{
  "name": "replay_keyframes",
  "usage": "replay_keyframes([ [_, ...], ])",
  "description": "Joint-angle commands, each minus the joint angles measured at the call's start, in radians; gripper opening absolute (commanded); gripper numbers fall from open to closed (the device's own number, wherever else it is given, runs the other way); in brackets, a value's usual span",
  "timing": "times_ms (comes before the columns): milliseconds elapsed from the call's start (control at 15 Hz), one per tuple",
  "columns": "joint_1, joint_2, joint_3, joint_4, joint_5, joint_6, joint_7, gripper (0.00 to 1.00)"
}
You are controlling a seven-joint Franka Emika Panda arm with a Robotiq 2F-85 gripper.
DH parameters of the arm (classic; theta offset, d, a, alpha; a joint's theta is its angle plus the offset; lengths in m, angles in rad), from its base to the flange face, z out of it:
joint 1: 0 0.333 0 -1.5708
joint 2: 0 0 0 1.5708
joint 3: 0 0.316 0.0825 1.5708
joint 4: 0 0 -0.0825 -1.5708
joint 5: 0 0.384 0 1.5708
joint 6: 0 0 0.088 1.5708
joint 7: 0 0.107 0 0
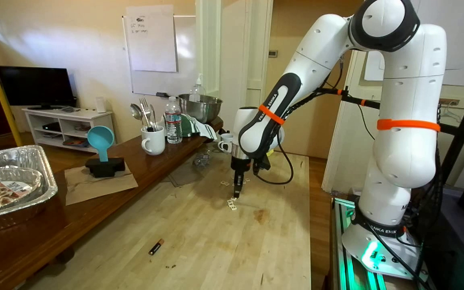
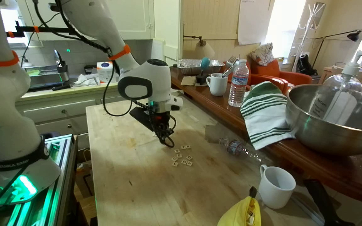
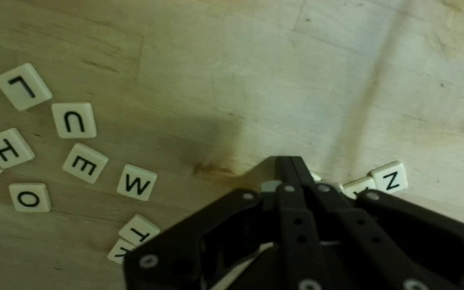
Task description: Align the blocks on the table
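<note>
Currently, we see the black two-fingered gripper (image 3: 290, 163) low over the pale, grainy wooden table (image 3: 224, 56), its jaws closed together with nothing visible between them. Small, square, cream-coloured letter blocks (image 3: 73, 121) lie on the table: a loose scatter at the wrist view's left and, well apart, a short row ending in the N block (image 3: 390, 177), partly hidden behind the gripper. We cannot tell whether it touches that row.
</note>
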Motion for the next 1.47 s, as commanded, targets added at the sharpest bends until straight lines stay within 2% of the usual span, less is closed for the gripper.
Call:
replay_keyframes([
  [0,0.01,0.03,-0.012,-0.004,-0.065,0.056,0.024,0.0],
  [800,0.012,0.053,-0.007,-0.011,-0.214,0.156,0.0,0.0],
  [1400,0.019,0.046,-0.009,-0.023,-0.355,0.168,-0.066,0.0],
])
